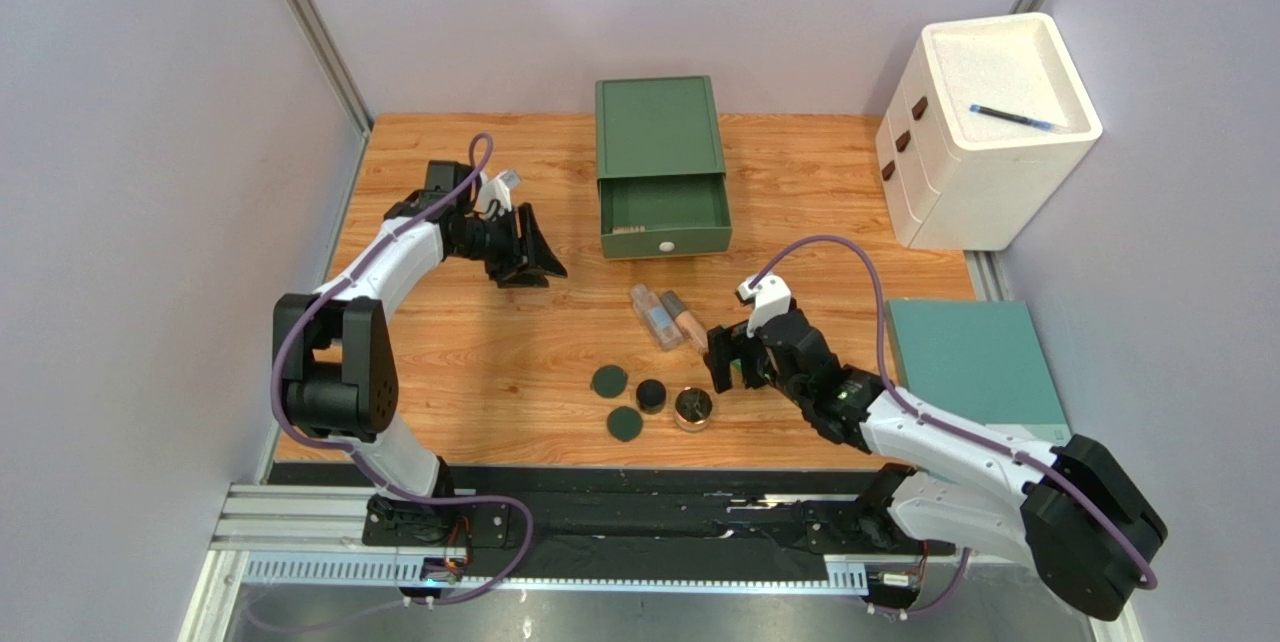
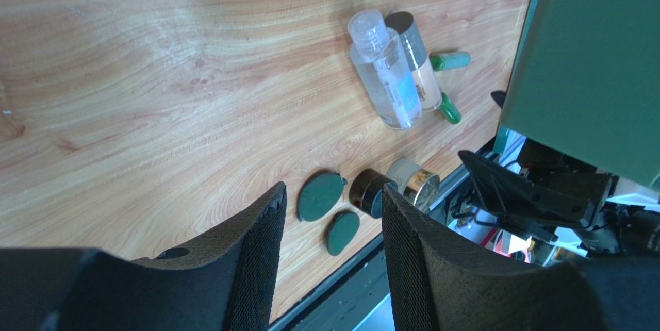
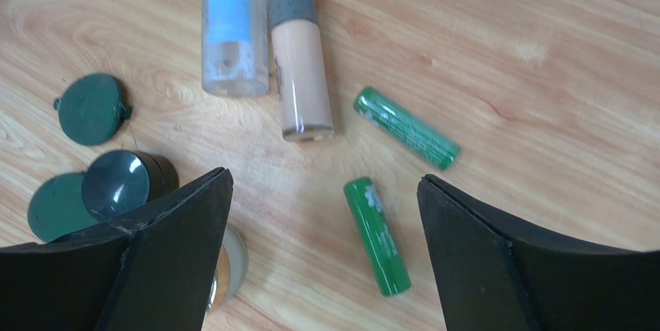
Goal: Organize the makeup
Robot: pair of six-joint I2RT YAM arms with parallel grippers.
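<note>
The makeup lies mid-table: a clear tube (image 1: 651,315) beside a beige tube (image 1: 679,315), two dark green discs (image 1: 609,380) (image 1: 624,423), a black jar (image 1: 651,395) and a gold-rimmed compact (image 1: 693,408). My right gripper (image 1: 736,357) is open and empty, hovering over two green tubes, which the top view hides. In the right wrist view one green tube (image 3: 376,236) lies between the open fingers (image 3: 325,223) and the other (image 3: 406,127) lies just beyond. My left gripper (image 1: 534,249) is open and empty at the back left, apart from the makeup (image 2: 333,207).
A green drawer box (image 1: 661,162) stands at the back centre with its drawer pulled open. A white drawer cabinet (image 1: 984,132) with a blue pen (image 1: 1019,116) on top stands at the back right. A teal pad (image 1: 969,365) lies at the right edge.
</note>
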